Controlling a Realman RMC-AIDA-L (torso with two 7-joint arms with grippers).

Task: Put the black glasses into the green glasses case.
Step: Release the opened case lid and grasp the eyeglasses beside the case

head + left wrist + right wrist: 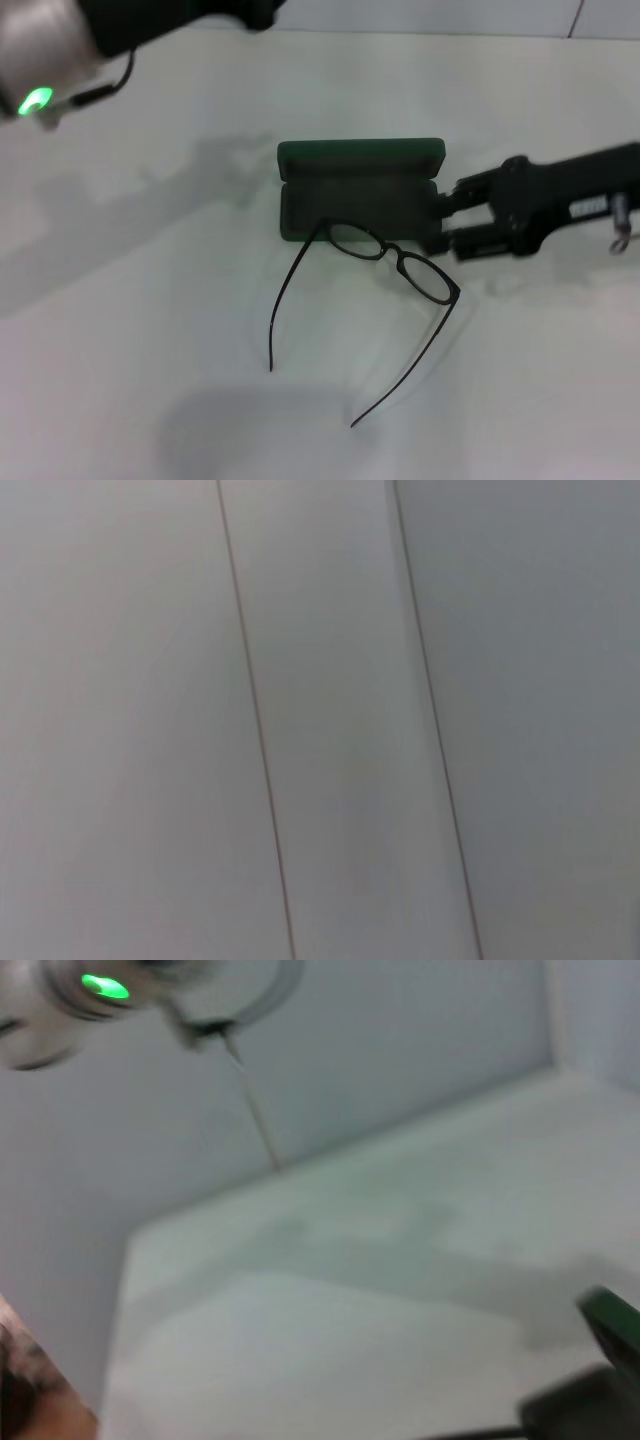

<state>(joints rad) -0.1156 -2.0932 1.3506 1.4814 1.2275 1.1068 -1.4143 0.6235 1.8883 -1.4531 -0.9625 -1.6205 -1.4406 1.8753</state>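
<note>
The green glasses case (360, 190) lies open in the middle of the white table, lid (360, 157) tipped back, dark inside. The black glasses (395, 260) lie unfolded at its front edge. One lens (350, 240) overlaps the case's front rim, the other (428, 278) rests on the table, and both temple arms stretch toward me. My right gripper (442, 218) is at the case's right end, fingers apart, holding nothing. A corner of the case shows in the right wrist view (612, 1322). My left arm (45, 50) is raised at the far left, its gripper out of view.
The white table (150, 330) spreads around the case and its far edge meets a wall. The left wrist view shows only grey wall panels (330, 730). The left arm's green light also shows in the right wrist view (103, 987).
</note>
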